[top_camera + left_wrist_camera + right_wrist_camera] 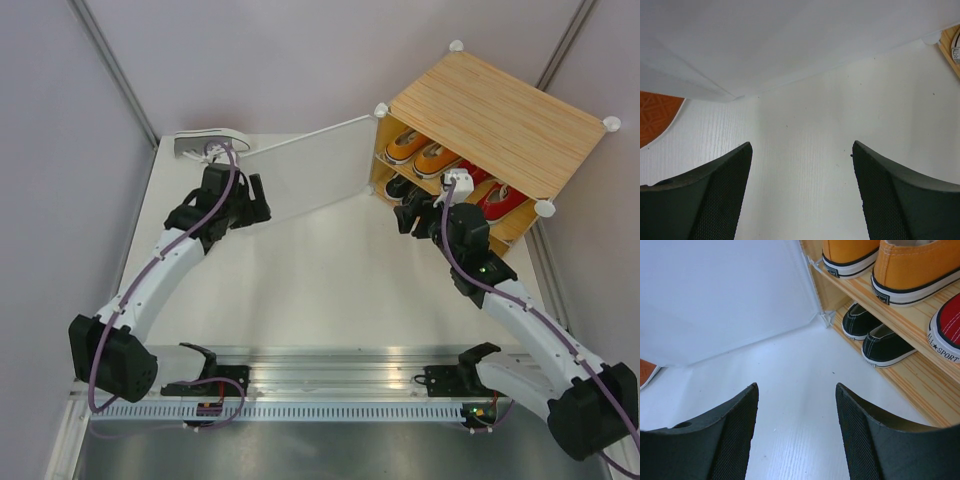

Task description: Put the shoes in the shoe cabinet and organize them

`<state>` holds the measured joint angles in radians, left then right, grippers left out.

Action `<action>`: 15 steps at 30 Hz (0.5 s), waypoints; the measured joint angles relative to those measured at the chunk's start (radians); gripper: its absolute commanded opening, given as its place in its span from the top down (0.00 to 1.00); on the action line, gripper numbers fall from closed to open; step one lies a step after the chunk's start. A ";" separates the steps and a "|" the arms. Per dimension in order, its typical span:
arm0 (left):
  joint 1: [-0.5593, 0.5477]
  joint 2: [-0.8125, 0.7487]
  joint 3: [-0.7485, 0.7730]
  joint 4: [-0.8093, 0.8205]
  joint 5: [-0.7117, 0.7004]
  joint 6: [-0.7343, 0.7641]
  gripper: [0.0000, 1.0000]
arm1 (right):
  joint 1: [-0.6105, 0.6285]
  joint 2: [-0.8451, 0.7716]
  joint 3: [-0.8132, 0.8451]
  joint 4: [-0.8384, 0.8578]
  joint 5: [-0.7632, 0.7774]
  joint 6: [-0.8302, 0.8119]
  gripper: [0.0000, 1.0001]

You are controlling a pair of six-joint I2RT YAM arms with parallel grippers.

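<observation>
The shoe cabinet [500,120] stands at the back right with its frosted door [305,170] swung open to the left. Inside, two orange shoes [420,150] and two red shoes [497,197] sit on the upper shelf, and black shoes [398,187] sit below. The right wrist view shows the orange pair [910,265], the black pair [872,335] and a red shoe [947,325]. A grey shoe [210,143] lies at the far left, behind the door; another shoe's orange-brown outsole [655,117] shows in the left wrist view. My left gripper [262,200] is open and empty in front of the door. My right gripper [410,212] is open and empty before the cabinet's opening.
The open door [790,40] spans the table between the grey shoe and the cabinet. Grey walls close in at the back and sides. The arm bases sit on a metal rail [330,385] at the near edge.
</observation>
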<state>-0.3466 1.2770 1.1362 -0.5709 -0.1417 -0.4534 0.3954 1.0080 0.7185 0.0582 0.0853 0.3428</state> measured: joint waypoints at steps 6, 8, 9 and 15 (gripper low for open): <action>0.005 -0.001 0.064 -0.004 -0.011 -0.014 0.16 | 0.000 -0.093 -0.057 -0.006 -0.075 -0.018 0.32; 0.005 -0.014 0.071 -0.005 -0.005 -0.021 0.16 | 0.000 -0.105 -0.057 -0.016 -0.097 -0.026 0.31; 0.005 -0.027 0.071 -0.010 -0.004 -0.021 0.16 | 0.000 -0.112 -0.057 -0.019 -0.109 -0.031 0.31; 0.005 -0.191 0.083 -0.028 -0.023 -0.015 0.14 | 0.000 -0.102 -0.028 -0.045 -0.150 -0.074 0.32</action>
<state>-0.3420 1.0863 1.2194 -0.5991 -0.1650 -0.4683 0.3954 0.9058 0.6903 0.0135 -0.0650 0.2691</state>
